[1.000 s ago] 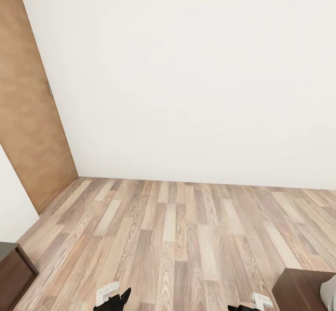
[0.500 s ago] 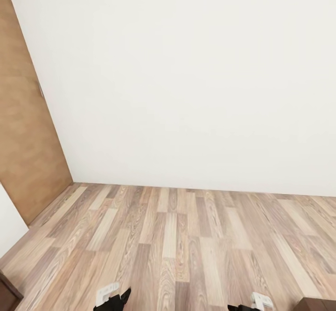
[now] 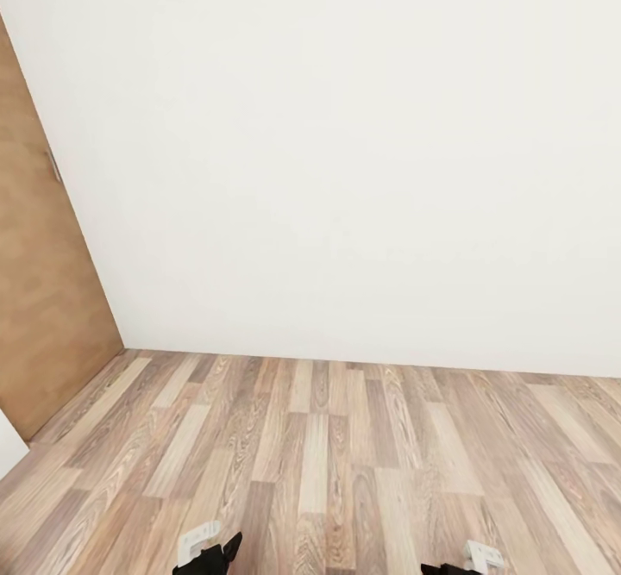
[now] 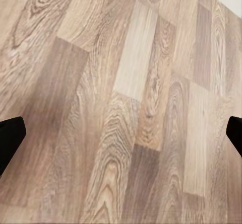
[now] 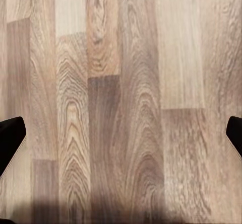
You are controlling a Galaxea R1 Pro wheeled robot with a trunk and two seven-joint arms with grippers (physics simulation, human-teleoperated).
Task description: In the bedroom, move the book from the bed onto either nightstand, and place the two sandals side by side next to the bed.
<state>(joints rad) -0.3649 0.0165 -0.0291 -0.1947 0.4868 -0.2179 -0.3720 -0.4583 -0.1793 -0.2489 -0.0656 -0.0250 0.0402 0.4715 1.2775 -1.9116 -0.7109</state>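
**Wood floor and white wall: on my way, nothing in hand**

Wood planks, light brown, run ahead of me in the head view to a bare white wall (image 3: 345,153) at twelve o'clock, with a tan door (image 3: 43,299) at nine o'clock. My left gripper (image 3: 207,555) pokes in at seven o'clock and my right gripper (image 3: 457,562) at five o'clock.

My left wrist view looks down on the floor (image 4: 126,108); the two dark fingertips (image 4: 10,136) sit at opposite edges, so those jaws are spread wide and hold nothing.

My right wrist view gives the same: floor, fingertips (image 5: 10,133) far apart, nothing between them.

I cannot see the book, bed, nightstand or sandals from here. I judge I am travelling; next I should turn until the bed comes into sight.
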